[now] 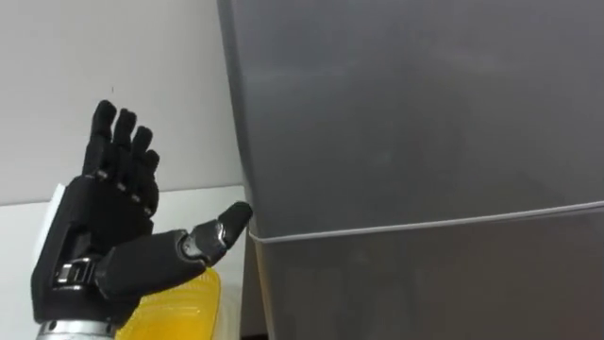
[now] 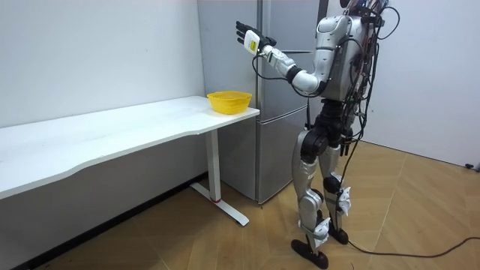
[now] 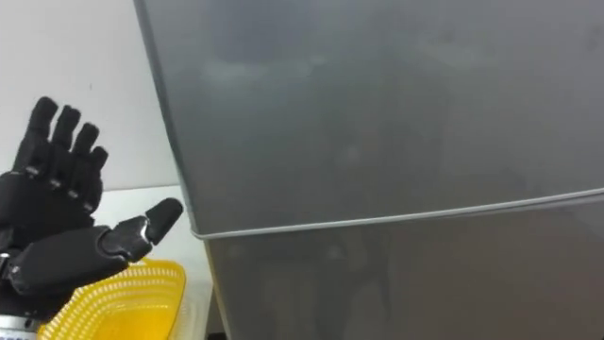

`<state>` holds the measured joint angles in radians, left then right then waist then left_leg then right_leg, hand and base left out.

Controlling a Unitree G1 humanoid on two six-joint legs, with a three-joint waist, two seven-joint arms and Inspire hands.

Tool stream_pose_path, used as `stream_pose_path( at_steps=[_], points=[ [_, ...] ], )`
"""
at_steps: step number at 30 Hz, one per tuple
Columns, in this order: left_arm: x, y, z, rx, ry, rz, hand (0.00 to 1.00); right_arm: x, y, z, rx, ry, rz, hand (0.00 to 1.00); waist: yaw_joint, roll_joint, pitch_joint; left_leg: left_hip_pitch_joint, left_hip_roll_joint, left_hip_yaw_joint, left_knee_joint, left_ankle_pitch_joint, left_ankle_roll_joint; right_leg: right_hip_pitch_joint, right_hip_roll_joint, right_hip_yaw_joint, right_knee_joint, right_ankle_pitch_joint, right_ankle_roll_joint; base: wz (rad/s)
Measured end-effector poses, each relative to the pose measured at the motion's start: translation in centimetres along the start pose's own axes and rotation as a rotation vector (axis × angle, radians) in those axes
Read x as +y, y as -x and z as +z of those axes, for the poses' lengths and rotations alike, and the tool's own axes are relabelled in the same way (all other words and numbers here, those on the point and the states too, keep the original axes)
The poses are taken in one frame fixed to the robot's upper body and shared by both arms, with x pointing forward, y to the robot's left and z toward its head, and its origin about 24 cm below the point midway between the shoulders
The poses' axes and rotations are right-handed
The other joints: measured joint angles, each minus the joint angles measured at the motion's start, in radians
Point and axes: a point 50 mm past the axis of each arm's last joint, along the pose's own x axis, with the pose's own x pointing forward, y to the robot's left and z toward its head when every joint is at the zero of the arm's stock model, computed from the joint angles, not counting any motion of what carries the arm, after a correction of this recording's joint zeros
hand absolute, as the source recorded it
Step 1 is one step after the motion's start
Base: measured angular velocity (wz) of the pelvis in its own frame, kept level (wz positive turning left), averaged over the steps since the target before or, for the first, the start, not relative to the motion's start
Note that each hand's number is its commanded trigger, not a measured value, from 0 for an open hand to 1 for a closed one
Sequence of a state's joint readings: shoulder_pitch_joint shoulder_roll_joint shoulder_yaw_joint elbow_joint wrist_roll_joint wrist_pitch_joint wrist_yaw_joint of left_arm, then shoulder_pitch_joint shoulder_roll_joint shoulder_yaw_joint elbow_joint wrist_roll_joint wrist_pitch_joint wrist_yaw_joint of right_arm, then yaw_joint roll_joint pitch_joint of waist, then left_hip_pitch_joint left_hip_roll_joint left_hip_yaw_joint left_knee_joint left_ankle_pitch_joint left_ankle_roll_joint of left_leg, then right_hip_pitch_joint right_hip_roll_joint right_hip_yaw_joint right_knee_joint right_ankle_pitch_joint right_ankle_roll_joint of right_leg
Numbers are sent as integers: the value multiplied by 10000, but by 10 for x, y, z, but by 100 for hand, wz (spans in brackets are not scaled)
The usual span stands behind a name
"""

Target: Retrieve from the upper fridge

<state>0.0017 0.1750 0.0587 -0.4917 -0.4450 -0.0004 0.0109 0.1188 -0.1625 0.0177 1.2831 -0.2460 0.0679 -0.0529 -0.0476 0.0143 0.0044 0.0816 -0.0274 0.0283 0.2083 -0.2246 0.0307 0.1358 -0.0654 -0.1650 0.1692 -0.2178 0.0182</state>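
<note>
The grey fridge [image 1: 415, 113] stands right before me with both doors closed; a thin seam [image 1: 425, 227] divides the upper door from the lower door [image 1: 425, 283]. My left hand [image 1: 104, 236] is raised beside the fridge's left edge, open, fingers straight and pointing up. Its thumb tip [image 1: 236, 219] reaches the door's left edge just above the seam; I cannot tell if it touches. In the room view I stand upright facing the fridge [image 2: 277, 97] with my left hand [image 2: 247, 36] stretched out at about shoulder height.
A yellow mesh basket [image 1: 179, 307] sits on the end of a long white table [image 2: 112, 131] directly left of the fridge, below my left hand. A white wall runs behind the table. Wooden floor lies open behind me.
</note>
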Motion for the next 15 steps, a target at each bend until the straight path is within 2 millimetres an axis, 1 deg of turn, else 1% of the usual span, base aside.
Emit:
stream_pose_path(
  at_steps=[4, 6, 7, 8, 9, 10, 11, 12, 15],
  points=[
    [-3, -1, -2, 216, 247, -467, 0, 1, 0, -5, 283, 118, 58, 0, -20, 69, -31, -1, -1, -9, 44, 0, 0, 11, -4, 4, 16, 1, -1, 0],
    [-4, -1, -3, 346, 264, -678, 0, 2, 1, -8, 420, 148, 136, 0, -21, 138, -71, 3, 3, -3, 50, 0, 0, 8, -3, 4, 40, 1, -1, 0],
    [-5, -1, -3, 366, 264, -717, 0, 3, 1, -9, 468, 162, 179, 0, -21, 146, -76, 2, 4, 2, 59, 0, 0, 4, -3, 4, 55, 1, -1, 0],
    [-5, -1, -4, 399, 265, -752, 0, 4, 1, -11, 566, 220, 230, 0, -21, 154, -74, 2, 8, 5, 68, 0, 0, -2, -3, 4, 78, 1, -1, 0],
    [-5, -1, -4, 421, 264, -766, 0, 4, 1, -12, 643, 238, 300, 0, -18, 157, -47, 0, 11, 13, 85, 0, 1, -33, -3, 3, 142, -1, -1, 0],
    [-5, -1, -4, 423, 264, -779, 0, 4, 1, -12, 677, 260, 313, 0, -8, 175, -37, -4, 20, 15, 87, 0, 1, -62, -2, 6, 187, -1, 0, -4],
    [-5, -1, -4, 421, 249, -819, 0, 4, 1, -11, 684, 384, 372, 0, -3, 213, -27, -12, 27, 28, 85, -1, 1, -73, 1, 22, 193, 0, -1, -5],
    [-6, -1, -4, 438, 250, -917, 0, 4, 1, -10, 650, 588, 454, 0, -5, 216, -10, -17, 35, 26, 75, -2, 2, -77, 7, 34, 214, 4, -8, -4],
    [-7, -1, -4, 451, 254, -1186, 0, 3, 0, -5, 535, 1103, 579, 0, -62, 252, 11, -40, 64, 22, 61, -5, 2, -52, 42, 140, 261, 14, -24, -3]
  ],
)
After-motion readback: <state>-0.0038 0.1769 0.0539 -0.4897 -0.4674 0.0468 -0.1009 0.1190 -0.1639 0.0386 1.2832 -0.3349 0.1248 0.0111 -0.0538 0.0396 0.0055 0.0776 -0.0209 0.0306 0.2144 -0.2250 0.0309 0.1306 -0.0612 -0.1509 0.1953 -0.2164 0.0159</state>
